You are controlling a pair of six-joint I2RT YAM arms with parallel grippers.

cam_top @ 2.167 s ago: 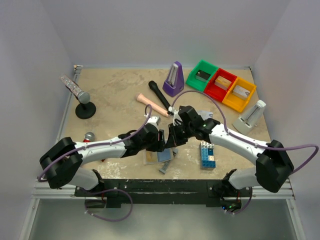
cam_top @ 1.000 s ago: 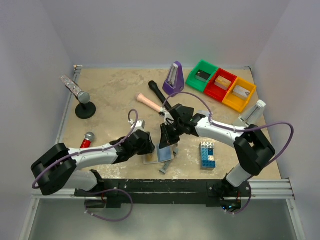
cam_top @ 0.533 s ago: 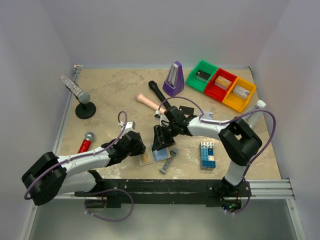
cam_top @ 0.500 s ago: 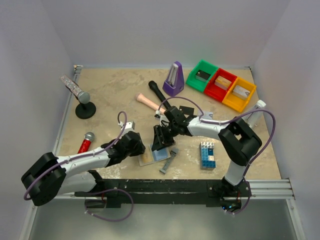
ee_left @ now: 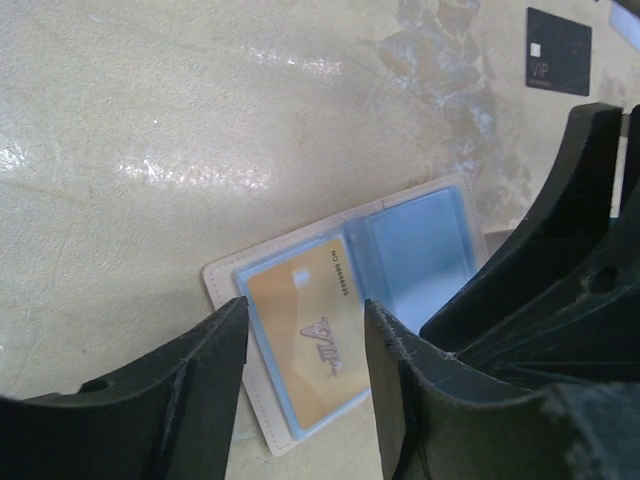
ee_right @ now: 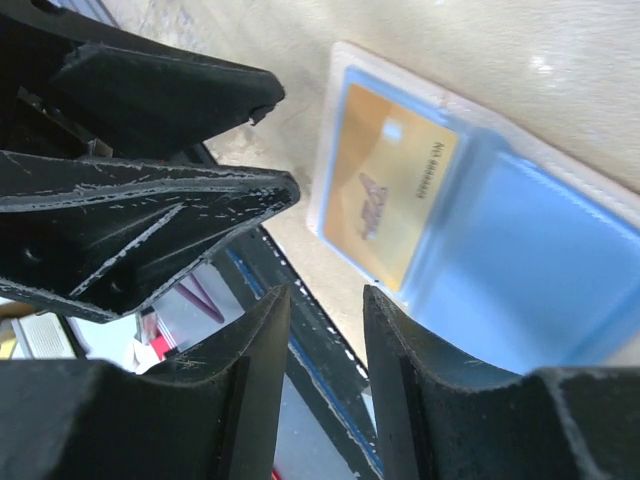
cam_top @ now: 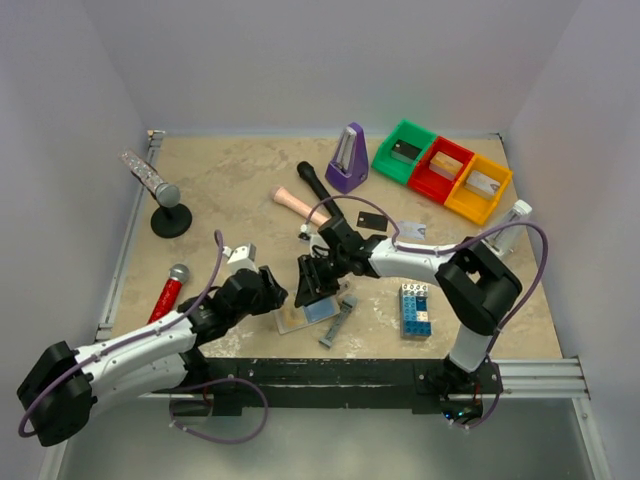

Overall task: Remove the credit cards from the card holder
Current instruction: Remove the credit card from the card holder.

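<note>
I log right gripper, shut a second ago, now apart and empty, left gripper also apart and empty; tan card, probably the last, remains in card holder at 6 o'clock.

Reaching in from both sides, nearly nose to nose lol

Got the left arm folded at the elbow out on the left, forearm running toward the middle, with the left end effector pointing right, a clear gap between the fingers, nothing pinched. Got the right arm folded at the elbow out on the right, forearm running leftward, right end effector tilted down, jaws parted too and gripping nothing. Moving just beside each other.
</note>
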